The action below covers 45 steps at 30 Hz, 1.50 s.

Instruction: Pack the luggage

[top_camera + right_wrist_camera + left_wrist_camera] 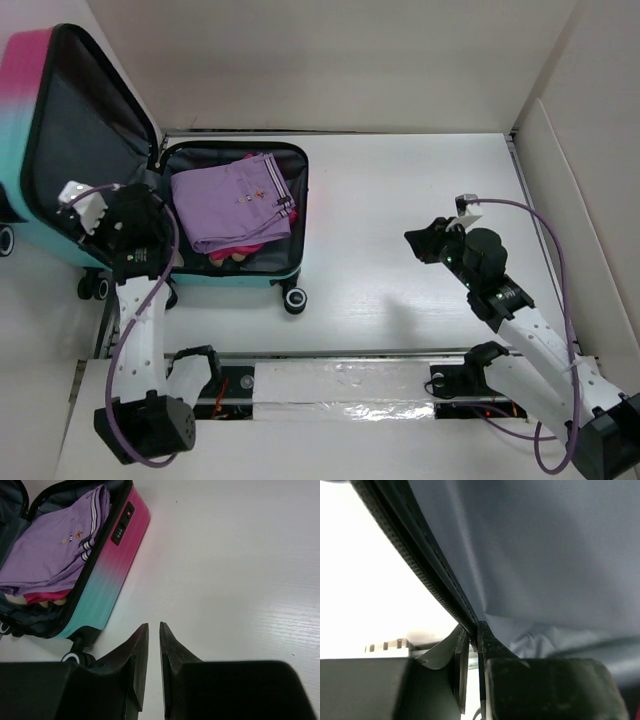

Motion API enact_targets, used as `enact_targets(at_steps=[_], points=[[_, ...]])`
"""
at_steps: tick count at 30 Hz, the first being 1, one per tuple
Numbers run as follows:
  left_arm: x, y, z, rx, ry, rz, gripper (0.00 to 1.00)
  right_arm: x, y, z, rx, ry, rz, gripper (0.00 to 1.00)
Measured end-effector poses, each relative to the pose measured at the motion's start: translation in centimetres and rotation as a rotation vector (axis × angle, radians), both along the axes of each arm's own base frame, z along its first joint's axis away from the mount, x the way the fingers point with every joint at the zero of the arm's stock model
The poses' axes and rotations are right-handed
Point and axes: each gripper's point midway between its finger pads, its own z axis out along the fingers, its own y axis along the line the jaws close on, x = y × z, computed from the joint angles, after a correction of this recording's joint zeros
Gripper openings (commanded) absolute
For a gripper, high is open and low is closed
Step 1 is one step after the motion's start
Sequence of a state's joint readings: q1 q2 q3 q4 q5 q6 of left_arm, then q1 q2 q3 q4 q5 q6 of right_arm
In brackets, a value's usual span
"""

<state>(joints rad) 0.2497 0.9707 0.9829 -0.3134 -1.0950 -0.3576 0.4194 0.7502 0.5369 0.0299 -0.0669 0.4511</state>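
The luggage [240, 283] lies open at the left of the table, its pink-to-teal shell [107, 580] facing the right wrist view. A folded purple garment [230, 200] [45, 550] fills the lower half, with something pink [42, 596] under it. The dark-lined lid [90, 130] stands up at the left. My left gripper [152, 205] [474, 635] is shut on the lid's black zipper rim [420, 565], beside the grey lining [545, 555]. My right gripper [415, 240] [154, 626] hovers over bare table right of the luggage, its fingers a narrow gap apart with nothing between them.
White walls [330, 60] enclose the table at the back and a panel [590, 200] at the right. The luggage's black wheels [294, 299] point toward the near edge. A taped strip [340, 385] runs between the arm bases.
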Motion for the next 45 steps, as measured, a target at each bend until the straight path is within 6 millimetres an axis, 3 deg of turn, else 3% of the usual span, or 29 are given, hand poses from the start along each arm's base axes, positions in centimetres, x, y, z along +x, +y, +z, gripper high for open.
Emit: enact_targets(at_steps=[2, 6, 11, 12, 13, 14, 15, 17, 21, 24, 28, 29, 32, 35, 38, 41, 43, 45], points=[[0.8, -1.7, 0.2, 0.041, 0.025, -0.068, 0.00, 0.2, 0.1, -0.5, -0.009, 0.015, 0.001, 0.20], [2.8, -7.1, -0.3, 0.137, 0.110, -0.253, 0.00, 0.6, 0.3, -1.7, -0.027, 0.053, 0.002, 0.20], [3.5, -13.1, -1.3, 0.249, 0.257, -0.456, 0.00, 0.9, 0.4, -2.4, -0.038, 0.077, 0.003, 0.21], [3.7, -14.1, -1.8, 0.265, 0.284, -0.501, 0.06, 0.9, 0.4, -2.3, -0.039, 0.075, 0.003, 0.21], [3.8, -15.0, -2.3, 0.281, 0.321, -0.549, 0.27, 0.9, 0.4, -2.3, -0.039, 0.073, 0.003, 0.21], [4.4, -16.2, -3.0, 0.269, 0.321, -0.624, 0.40, 0.9, 0.4, -2.3, -0.039, 0.072, 0.003, 0.21], [4.8, -17.2, -3.5, 0.252, 0.313, -0.685, 0.44, 0.9, 0.4, -2.3, -0.039, 0.072, 0.002, 0.21], [5.4, -19.1, -4.3, 0.188, 0.278, -0.815, 0.48, 0.9, 0.4, -2.3, -0.040, 0.072, 0.002, 0.22], [5.8, -23.4, -4.3, 0.030, 0.170, -1.146, 0.42, 0.9, 0.4, -2.3, -0.041, 0.073, 0.003, 0.22], [5.1, -28.1, -3.8, -0.082, 0.156, -1.448, 0.40, 1.0, 0.5, -2.5, -0.045, 0.079, 0.002, 0.22], [3.9, -36.8, -3.2, -0.212, 0.228, -1.859, 0.40, 1.2, 0.6, -2.4, -0.052, 0.078, -0.004, 0.22], [3.1, -39.9, -3.5, -0.260, 0.273, -1.988, 0.40, 1.2, 0.6, -2.4, -0.052, 0.076, -0.007, 0.22], [0.7, -46.2, -4.9, -0.385, 0.409, -2.243, 0.40, 1.3, 0.4, -2.3, -0.058, 0.072, -0.024, 0.22], [-1.2, -50.4, -6.2, -0.494, 0.517, -2.402, 0.43, 1.4, 0.2, -2.3, -0.061, 0.068, -0.043, 0.22], [-1.4, -52.2, -4.1, -0.522, 0.467, -2.479, 0.44, 1.6, -0.1, -2.1, -0.062, 0.063, -0.059, 0.20], [2.5, -51.6, 2.2, -0.475, 0.239, -2.422, 0.45, 1.6, -0.1, -2.2, -0.064, 0.064, -0.064, 0.10], [7.0, -49.0, 6.7, -0.423, 0.062, -2.279, 0.45, 1.6, 0.1, -2.5, -0.070, 0.070, -0.057, 0.01], [12.2, -43.5, 10.2, -0.374, -0.097, -2.055, 0.44, 1.5, 0.4, -2.6, -0.076, 0.072, -0.048, 0.00]])
